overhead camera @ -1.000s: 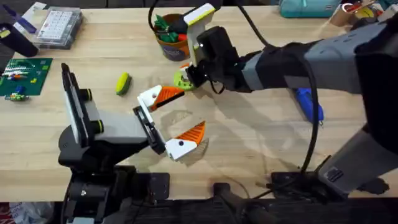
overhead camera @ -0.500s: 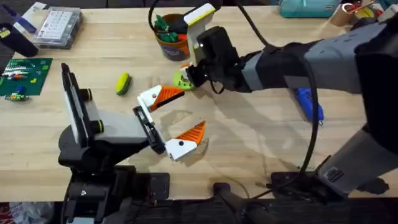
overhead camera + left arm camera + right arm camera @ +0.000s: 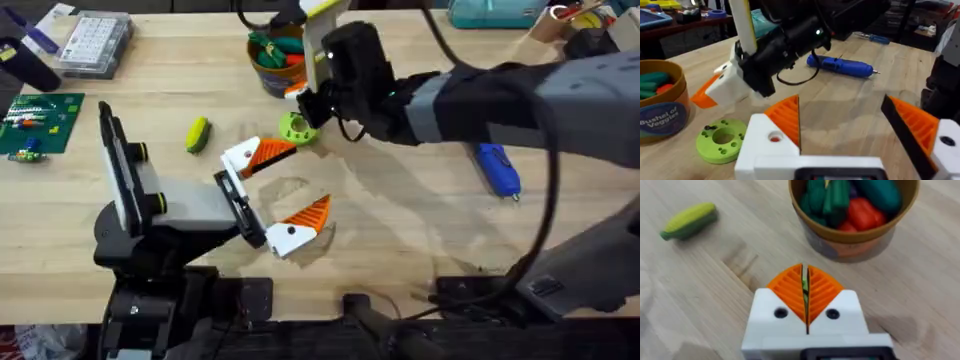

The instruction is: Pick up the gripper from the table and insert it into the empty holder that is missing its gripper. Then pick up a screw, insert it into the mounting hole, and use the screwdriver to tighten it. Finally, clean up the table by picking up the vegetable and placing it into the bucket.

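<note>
A: Right gripper [image 3: 806, 292]?
B: Fingers pressed together, by the bucket [image 3: 272, 52].
A: Left gripper [image 3: 268, 195]?
B: Fingers spread, empty. Vegetable [image 3: 198, 133] lies on the desk [image 3: 420, 230], screwdriver [image 3: 497, 168] far right.

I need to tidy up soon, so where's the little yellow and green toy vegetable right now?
In the overhead view the vegetable lies on the table's left half, left of the lime-green ring and lower left of the bucket.
</note>
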`<state>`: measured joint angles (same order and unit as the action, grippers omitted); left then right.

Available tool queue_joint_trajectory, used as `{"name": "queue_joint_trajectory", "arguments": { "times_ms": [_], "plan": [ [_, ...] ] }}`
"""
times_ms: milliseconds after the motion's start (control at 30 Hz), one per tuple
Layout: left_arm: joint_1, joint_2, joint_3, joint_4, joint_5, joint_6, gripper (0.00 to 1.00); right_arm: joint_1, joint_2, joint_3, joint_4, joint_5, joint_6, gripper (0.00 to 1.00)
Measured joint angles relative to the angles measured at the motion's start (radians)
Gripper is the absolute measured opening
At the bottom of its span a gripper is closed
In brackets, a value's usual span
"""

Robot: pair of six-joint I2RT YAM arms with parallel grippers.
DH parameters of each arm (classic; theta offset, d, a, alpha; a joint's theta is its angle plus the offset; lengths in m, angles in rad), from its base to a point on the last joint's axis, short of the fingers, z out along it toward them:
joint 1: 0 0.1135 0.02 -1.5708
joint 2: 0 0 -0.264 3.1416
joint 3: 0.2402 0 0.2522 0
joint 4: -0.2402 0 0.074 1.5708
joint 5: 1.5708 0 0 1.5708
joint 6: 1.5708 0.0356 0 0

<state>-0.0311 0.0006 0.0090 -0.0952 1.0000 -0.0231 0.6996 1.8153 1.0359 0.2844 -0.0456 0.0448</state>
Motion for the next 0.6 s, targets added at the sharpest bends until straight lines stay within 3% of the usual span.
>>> {"name": "queue_joint_trajectory", "arguments": {
  "times_ms": [500,533,600],
  "plan": [
    [0.000,0.000,0.000,0.000,0.000,0.000,0.987,0.052,-0.161,0.000,-0.068,0.000,-0.001,0.008],
    [0.000,0.000,0.000,0.000,0.000,0.000,0.987,0.052,-0.161,0.000,-0.080,0.000,-0.003,0.054],
    [0.000,0.000,0.000,0.000,0.000,0.000,0.987,0.052,-0.161,0.000,-0.105,0.000,-0.016,0.260]
  ]
}}
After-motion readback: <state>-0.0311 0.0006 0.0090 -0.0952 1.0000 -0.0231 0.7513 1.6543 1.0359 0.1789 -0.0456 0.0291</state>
